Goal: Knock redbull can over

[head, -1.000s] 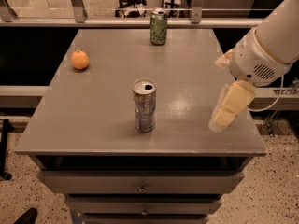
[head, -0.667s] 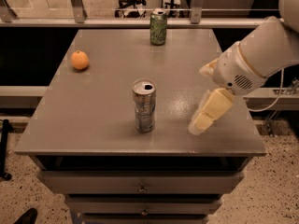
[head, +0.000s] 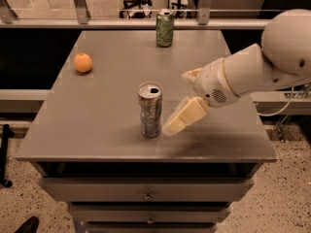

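A grey table (head: 97, 130) carries three things. The redbull can (head: 150, 109) stands upright near the front edge. An orange (head: 83, 62) lies towards the left side. A green can (head: 164, 28) stands upright at the far edge. The gripper (head: 181, 119) hangs low over the table, just beside the redbull can, towards the right edge.
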### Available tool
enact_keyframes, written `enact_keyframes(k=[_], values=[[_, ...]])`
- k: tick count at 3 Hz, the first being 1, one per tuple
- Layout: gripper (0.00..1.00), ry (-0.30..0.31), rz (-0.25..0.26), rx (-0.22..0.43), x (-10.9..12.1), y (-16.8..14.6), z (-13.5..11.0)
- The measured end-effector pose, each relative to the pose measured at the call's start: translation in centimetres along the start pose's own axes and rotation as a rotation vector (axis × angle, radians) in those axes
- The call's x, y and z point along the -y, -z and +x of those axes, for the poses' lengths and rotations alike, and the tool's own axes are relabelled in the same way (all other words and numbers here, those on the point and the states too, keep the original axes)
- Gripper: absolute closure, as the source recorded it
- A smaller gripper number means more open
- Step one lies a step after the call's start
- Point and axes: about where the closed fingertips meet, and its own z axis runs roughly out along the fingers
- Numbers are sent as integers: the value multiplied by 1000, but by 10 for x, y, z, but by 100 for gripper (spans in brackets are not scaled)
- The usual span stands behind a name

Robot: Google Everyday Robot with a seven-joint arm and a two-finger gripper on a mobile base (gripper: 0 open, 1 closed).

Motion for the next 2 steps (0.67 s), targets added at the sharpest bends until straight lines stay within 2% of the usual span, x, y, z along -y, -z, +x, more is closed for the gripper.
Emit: enact_keyframes(k=[1,2], values=[[0,0,16,91,12,-30,-19],[0,-11,32,136,25,-42,-31]])
